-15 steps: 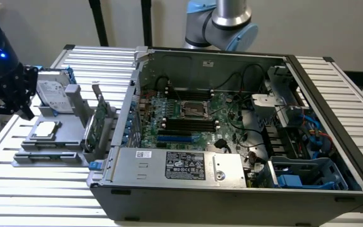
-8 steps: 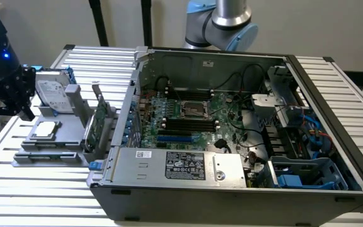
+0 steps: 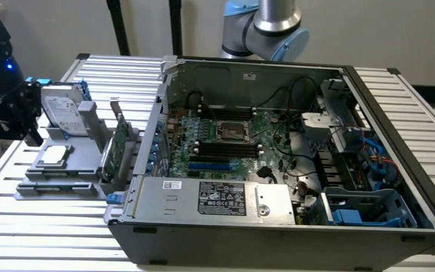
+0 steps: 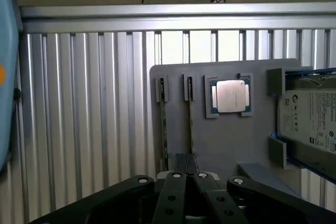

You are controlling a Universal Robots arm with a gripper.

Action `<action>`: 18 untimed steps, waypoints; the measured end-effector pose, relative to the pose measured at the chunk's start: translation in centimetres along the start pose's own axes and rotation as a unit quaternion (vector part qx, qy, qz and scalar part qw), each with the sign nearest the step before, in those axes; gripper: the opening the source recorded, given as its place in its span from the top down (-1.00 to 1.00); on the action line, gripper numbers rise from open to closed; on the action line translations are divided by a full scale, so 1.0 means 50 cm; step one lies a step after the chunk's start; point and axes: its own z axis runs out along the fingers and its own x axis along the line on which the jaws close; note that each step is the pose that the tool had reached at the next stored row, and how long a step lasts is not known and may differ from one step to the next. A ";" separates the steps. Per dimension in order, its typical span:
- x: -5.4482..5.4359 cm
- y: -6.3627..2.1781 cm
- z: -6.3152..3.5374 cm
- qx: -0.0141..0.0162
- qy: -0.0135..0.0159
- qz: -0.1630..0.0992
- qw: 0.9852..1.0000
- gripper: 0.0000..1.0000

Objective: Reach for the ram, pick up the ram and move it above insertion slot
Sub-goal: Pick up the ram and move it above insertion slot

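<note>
Gripper (image 4: 186,163) clenched on nothing, ram (image 4: 164,129) parked in its holder

The gripper hangs at the exterior view's left, just beside the gray holder (image 4: 220,140) — fingers pressed together, nothing between them. The ram stands on edge in a slot of that holder, showing as a thin green strip, apart from the fingers. A CPU (image 4: 231,96) lies near it and a hard drive (image 4: 310,124) sits at the holder's other end. The open PC case (image 3: 278,226) is to the exterior view's right of the holder.
</note>
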 end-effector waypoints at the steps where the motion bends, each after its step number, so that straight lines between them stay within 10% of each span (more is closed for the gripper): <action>1: 0.001 0.000 0.000 0.001 0.000 -0.003 1.000 0.79; 14: 0.004 -0.003 0.000 0.002 -0.001 -0.006 1.000 0.76; 18: 0.004 -0.003 0.001 0.002 -0.001 -0.006 1.000 0.40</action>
